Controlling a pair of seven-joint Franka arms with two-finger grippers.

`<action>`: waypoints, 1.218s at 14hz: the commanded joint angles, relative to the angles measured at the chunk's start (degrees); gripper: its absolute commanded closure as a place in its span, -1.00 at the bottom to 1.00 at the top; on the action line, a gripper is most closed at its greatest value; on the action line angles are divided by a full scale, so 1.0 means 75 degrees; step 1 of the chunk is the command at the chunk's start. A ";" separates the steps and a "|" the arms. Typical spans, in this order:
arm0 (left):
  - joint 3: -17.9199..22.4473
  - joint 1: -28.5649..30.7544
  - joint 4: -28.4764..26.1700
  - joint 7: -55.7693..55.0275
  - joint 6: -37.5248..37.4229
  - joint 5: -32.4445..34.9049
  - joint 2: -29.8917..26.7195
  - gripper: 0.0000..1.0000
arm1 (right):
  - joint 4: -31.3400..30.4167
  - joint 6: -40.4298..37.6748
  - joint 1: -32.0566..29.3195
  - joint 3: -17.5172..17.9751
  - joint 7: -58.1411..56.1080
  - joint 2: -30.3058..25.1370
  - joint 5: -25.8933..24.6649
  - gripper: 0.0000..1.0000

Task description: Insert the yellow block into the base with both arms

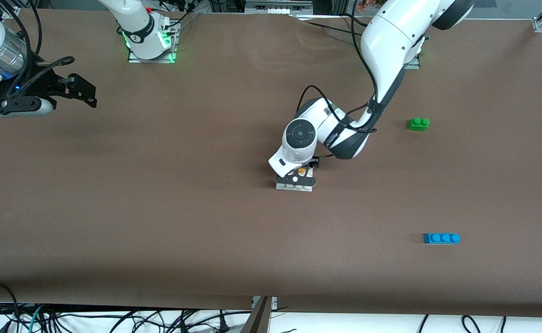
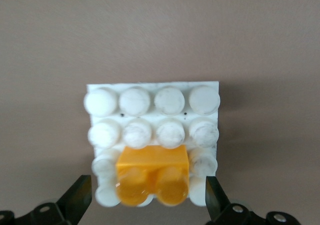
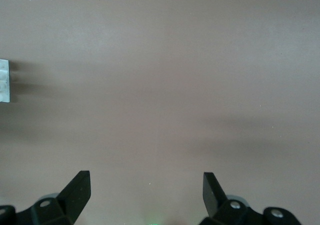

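Observation:
The white base lies mid-table, mostly covered by the left arm's hand. The yellow block sits on its studs. In the left wrist view the yellow block rests on the base at the edge closest to the gripper. My left gripper is open just above it, with its fingers apart from the block on either side. In the front view the left gripper is low over the base. My right gripper is open and empty, waiting above the right arm's end of the table.
A green two-stud brick lies toward the left arm's end. A blue three-stud brick lies nearer the front camera. A white edge shows at the border of the right wrist view.

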 commanded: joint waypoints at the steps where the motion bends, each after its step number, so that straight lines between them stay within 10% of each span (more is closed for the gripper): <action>1: 0.0007 0.0244 -0.0034 -0.0086 -0.1101 0.0117 -0.1065 -1.00 | -0.0035 -0.0100 -0.0002 0.0004 -0.0035 -0.0103 0.0009 -0.98; 13: -0.0075 0.2725 -0.0010 0.2136 -0.3646 -0.0022 -0.3856 -1.00 | -0.0035 -0.0124 -0.0014 0.0004 -0.0035 -0.0115 0.0009 -0.98; 17: 0.0730 0.3480 -0.0325 0.4036 -0.3683 -0.1031 -0.4546 -1.00 | -0.0035 -0.0124 -0.0014 0.0004 -0.0035 -0.0115 0.0009 -0.98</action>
